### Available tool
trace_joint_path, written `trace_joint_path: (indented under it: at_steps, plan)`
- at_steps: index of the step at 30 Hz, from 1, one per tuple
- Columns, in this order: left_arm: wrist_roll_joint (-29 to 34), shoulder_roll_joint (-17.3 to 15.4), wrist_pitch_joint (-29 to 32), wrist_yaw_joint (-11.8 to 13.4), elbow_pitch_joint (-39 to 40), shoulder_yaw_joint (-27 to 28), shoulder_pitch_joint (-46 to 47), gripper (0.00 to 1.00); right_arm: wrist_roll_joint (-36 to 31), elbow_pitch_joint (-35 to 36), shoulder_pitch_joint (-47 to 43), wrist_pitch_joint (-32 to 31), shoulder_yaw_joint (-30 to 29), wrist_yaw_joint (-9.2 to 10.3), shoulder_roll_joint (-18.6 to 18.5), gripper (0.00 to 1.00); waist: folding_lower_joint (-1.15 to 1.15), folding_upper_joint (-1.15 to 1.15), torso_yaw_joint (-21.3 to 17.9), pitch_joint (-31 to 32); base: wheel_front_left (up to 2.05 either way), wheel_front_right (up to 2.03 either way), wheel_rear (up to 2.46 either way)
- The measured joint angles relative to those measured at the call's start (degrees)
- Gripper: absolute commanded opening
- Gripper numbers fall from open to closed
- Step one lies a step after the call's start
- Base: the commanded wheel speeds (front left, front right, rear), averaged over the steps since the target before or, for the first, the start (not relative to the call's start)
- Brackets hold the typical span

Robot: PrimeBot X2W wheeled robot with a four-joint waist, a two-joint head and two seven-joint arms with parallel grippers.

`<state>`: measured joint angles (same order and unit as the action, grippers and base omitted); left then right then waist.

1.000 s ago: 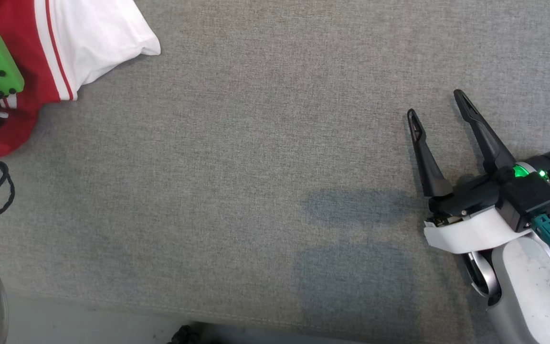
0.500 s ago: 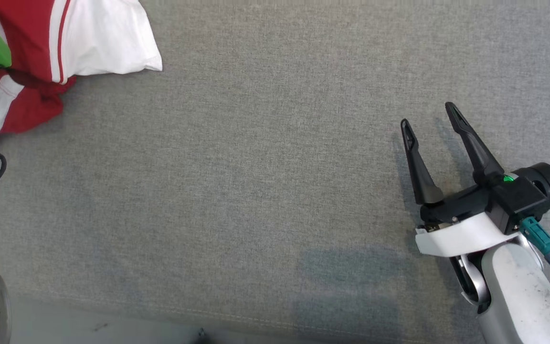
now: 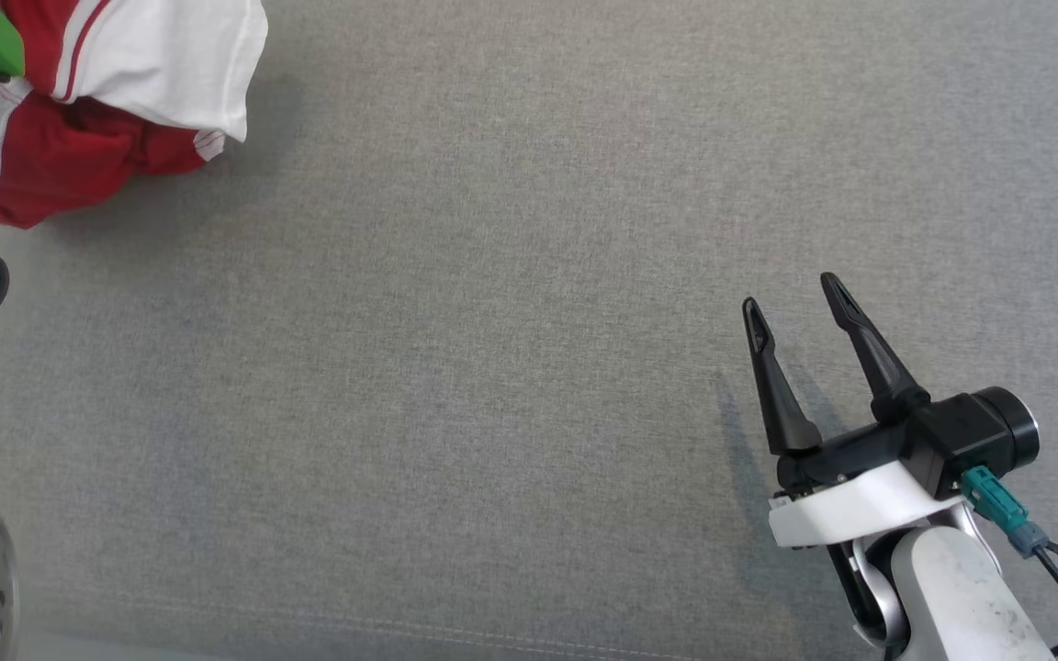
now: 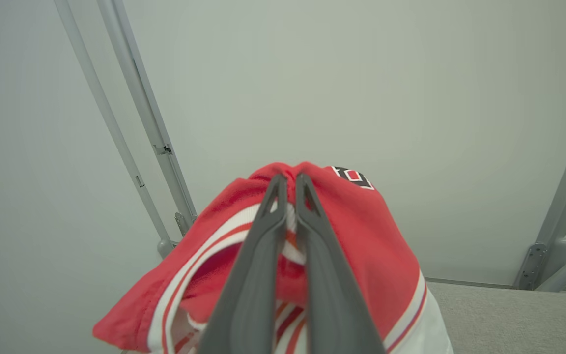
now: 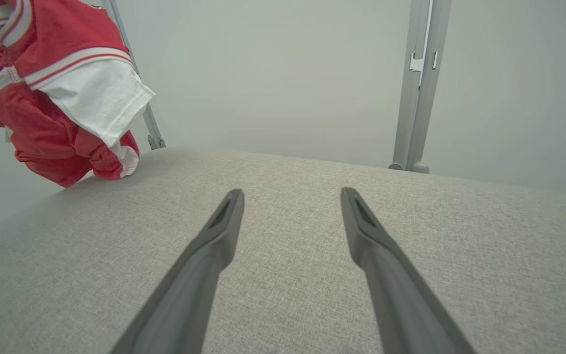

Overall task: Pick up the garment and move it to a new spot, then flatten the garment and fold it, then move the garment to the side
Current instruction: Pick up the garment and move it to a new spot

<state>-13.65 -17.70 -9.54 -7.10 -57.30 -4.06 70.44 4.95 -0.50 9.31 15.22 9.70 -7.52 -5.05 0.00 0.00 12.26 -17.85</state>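
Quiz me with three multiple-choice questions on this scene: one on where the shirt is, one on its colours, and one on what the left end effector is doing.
1. Where does the shirt sit in the head view?
A. upper left
B. lower right
C. centre

2. What colours is the shirt?
A. blue and yellow
B. red and white
C. all black

3. The left end effector is:
A. open and empty
B. shut on nothing
C. shut on the shirt

Answers:
1 A, it is bunched in that corner.
2 B, it is red cloth with white panels and stripes.
3 C, it pinches a red fold in the left wrist view.
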Motion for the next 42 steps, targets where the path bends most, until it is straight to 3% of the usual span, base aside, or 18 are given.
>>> trace_joint_path:
  at_steps: [9, 17, 22, 33, 38, 42]
  plan:
    - [-4.33, 2.56, 4.42, -0.21, 10.57, -5.68, -0.42, 0.0, 0.6, -0.36, -2.46, 0.0, -0.57, 0.0, 1.72, 1.0, 0.0, 0.0, -5.4, 4.95, 0.0, 0.0, 0.0]
    - [-12.58, 5.73, 10.37, -0.22, 21.62, -11.39, -3.35, 0.0, 2.25, -0.53, -4.44, 0.0, -0.59, 0.0, 2.1, 1.0, 0.0, 0.0, -12.8, 7.97, 0.0, 0.0, 0.0]
    - [-14.75, 8.0, 12.5, -0.23, 24.59, -13.81, -5.38, 0.0, 3.97, -0.42, -5.01, 0.0, -0.08, 0.0, 2.13, 1.0, 0.0, 0.0, -18.08, 9.13, 0.0, 0.0, 0.0]
    - [-20.01, 12.87, 13.17, -0.2, 21.52, -15.29, -14.0, 0.0, 5.0, -0.16, -5.44, 0.0, 0.53, 0.0, 2.13, 1.0, 0.0, 0.0, -27.53, 9.33, 0.0, 0.0, 0.0]
    - [-19.83, 13.54, 9.82, 0.01, 15.53, -17.03, -20.26, 0.0, 5.06, -0.09, -5.06, 0.0, 0.55, 0.0, 2.13, 1.0, 0.0, 0.0, -30.41, 8.04, 0.0, 0.0, 0.0]
    - [-23.26, 14.33, 6.2, 0.0, 10.7, -16.44, -23.71, 0.0, 5.04, -0.23, -4.81, 0.0, 0.59, 0.0, 2.14, 1.0, 0.0, 0.0, -31.49, 6.82, 0.0, 0.0, 0.0]
